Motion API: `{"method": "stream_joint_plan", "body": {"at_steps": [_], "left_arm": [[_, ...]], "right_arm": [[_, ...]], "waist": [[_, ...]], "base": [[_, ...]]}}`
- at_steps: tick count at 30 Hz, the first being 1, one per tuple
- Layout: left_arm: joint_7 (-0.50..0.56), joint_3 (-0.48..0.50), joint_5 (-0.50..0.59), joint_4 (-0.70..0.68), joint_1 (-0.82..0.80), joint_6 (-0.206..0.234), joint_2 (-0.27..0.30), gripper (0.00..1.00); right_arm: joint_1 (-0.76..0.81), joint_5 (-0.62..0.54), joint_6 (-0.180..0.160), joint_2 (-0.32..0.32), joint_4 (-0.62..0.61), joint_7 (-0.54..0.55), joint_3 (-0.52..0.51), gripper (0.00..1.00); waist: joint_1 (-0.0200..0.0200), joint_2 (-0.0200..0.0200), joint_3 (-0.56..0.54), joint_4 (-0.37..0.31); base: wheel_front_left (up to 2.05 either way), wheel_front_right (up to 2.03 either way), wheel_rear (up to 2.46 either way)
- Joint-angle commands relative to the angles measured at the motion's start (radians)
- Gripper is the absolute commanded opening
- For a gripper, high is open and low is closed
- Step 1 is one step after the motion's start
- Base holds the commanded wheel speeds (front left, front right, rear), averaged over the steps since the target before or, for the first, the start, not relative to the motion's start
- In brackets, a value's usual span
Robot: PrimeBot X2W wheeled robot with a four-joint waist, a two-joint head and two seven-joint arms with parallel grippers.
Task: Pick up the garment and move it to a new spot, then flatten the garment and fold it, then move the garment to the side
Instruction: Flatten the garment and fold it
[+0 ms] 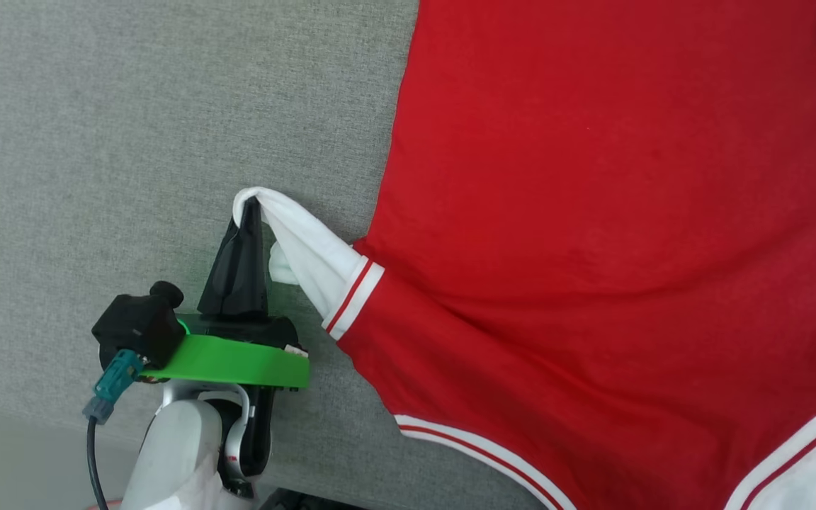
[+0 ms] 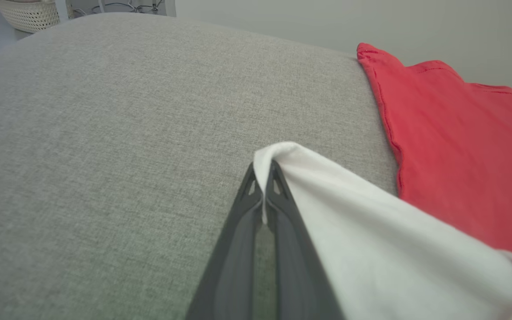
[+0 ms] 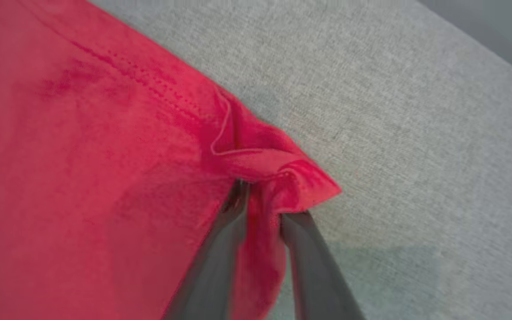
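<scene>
- Garment (image 1: 592, 212) lies spread, red body flat on the grey fabric surface (image 1: 132, 142). It covers the right side of the head view and runs off the frame at the top, right and bottom.
- Left hand (image 1: 248, 205): fingers pressed together on the tip of the white sleeve (image 1: 309, 255). The wrist view shows white cloth pinched between the two tips and draped over the right finger.
- Key relation: the shirt body sits to the right of the left hand. The sleeve runs as a taut diagonal from the fingertips down to the striped cuff seam, so that line is its long axis.
- The sleeve tip is lifted slightly off the surface, while the red body looks to be resting on it.
- Right hand (image 3: 262, 200): clamped on a bunched red hem corner, with cloth filling the gap between the fingers. The rest of the garment spreads to the left in that view.
- Judgement: with both hands on cloth at opposite edges, any pull or lift should follow the sleeve line away from the body.
</scene>
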Motion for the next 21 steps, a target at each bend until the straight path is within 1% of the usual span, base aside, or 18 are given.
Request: {"method": "stream_joint_plan", "body": {"at_steps": [1, 4, 6, 9, 15, 21], "left_arm": [[-0.006, 0.010, 0.009, 0.004, -0.015, -0.007, -0.006, 0.00], [-0.006, 0.023, 0.018, 0.014, -0.001, -0.010, -0.007, 0.00], [-0.006, 0.031, 0.024, 0.019, 0.010, -0.013, -0.008, 0.00], [-0.006, 0.045, 0.033, 0.029, 0.030, -0.016, -0.008, 0.00], [-0.006, 0.066, 0.048, 0.041, 0.081, -0.020, -0.008, 0.00], [-0.006, 0.089, 0.056, 0.049, 0.144, -0.019, 0.013, 0.00]], "right_arm": [[0.051, -0.009, -0.001, 0.013, 0.031, -0.011, 0.041, 0.00], [0.053, 0.006, -0.001, 0.019, 0.022, -0.089, 0.043, 0.00], [0.058, 0.002, -0.001, 0.002, 0.003, -0.132, 0.071, 0.00], [0.082, 0.032, -0.001, -0.019, -0.019, -0.199, 0.089, 0.00], [0.181, 0.109, -0.001, -0.093, -0.089, -0.322, 0.109, 0.00], [0.352, 0.171, -0.001, -0.190, -0.168, -0.418, 0.105, 0.00]], "waist": [[0.0000, 0.0000, -0.025, -0.012], [0.0000, 0.0000, -0.069, -0.028], [0.0000, 0.0000, -0.101, -0.040], [0.0000, 0.0000, -0.158, -0.061], [0.0000, 0.0000, -0.264, -0.104], [0.0000, 0.0000, -0.354, -0.152]], "base": [[0.00, 0.00, 0.00], [0.00, 0.00, 0.00], [0.00, 0.00, 0.00], [0.00, 0.00, 0.00], [0.00, 0.00, 0.00], [0.00, 0.00, 0.00]]}}
